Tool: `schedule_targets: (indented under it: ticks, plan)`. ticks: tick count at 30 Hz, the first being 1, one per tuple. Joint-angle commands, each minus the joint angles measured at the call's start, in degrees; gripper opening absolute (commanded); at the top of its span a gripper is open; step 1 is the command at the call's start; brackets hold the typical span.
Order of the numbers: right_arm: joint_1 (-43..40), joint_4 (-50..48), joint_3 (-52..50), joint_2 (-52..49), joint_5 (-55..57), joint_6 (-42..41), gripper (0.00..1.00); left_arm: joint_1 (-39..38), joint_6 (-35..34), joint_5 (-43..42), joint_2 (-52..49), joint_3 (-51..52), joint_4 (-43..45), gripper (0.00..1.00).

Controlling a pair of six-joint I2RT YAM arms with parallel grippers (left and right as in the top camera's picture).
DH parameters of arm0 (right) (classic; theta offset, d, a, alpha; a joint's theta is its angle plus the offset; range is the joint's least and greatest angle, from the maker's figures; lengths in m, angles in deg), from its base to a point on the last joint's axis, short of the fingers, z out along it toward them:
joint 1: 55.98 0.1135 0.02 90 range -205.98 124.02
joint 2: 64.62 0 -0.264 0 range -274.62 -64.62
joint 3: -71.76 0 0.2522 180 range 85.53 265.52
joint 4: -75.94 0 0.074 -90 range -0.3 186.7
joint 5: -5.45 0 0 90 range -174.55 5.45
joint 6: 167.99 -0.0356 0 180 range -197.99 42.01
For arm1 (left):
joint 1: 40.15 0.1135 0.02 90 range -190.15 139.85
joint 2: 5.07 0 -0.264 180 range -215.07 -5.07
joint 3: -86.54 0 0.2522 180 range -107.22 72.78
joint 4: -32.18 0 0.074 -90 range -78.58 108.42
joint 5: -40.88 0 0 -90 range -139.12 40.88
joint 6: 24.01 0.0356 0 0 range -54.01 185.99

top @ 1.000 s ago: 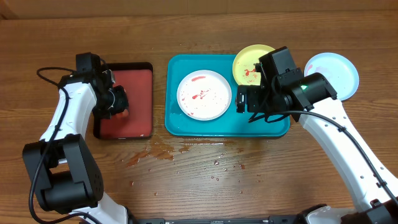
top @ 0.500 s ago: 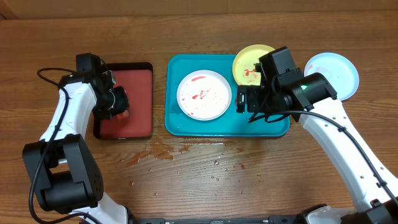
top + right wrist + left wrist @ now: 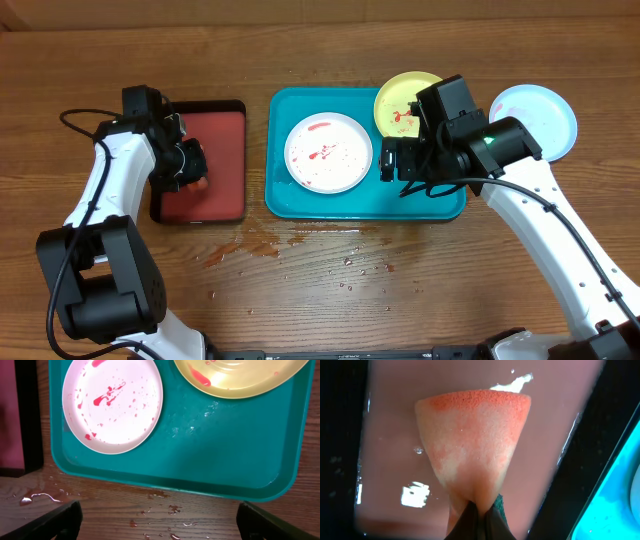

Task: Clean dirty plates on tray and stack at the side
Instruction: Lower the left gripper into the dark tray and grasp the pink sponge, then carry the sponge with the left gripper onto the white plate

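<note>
Nothing has moved; left claw [image 3: 479, 512] pinches orange sponge [image 3: 472, 445].

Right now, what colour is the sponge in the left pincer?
The sponge is pale orange, stained redder at its wide edge; the left wrist view shows it best.

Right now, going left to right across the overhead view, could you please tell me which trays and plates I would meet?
Red tray → teal tray, left rim → white plate → yellow-green plate → light blue plate.
</note>
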Motion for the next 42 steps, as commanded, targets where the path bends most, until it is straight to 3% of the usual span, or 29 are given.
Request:
schedule_targets:
  ticks: [1,10,19,32,42]
  plan:
    - [-0.09,-0.02,1.14,1.97,0.57,0.02,1.0,0.04,-0.15,-0.92,1.81,-1.46,-0.33,0.04]
    - [-0.09,-0.63,0.85,1.97,0.61,0.02,1.0,0.04,-0.17,-0.92,1.81,-1.46,-0.33,0.04]
    - [-0.02,-10.67,-6.56,1.01,0.57,-5.86,0.99,-2.8,1.09,3.02,3.17,-9.62,-5.62,0.04]
    - [0.02,-21.53,-8.46,-12.57,0.31,-9.14,0.8,-20.83,1.84,1.01,3.76,-13.27,-0.2,0.04]
    - [0.02,-28.04,-8.46,-19.67,-0.98,-11.04,0.51,-28.06,-5.18,1.25,-0.94,-12.76,6.78,0.04]
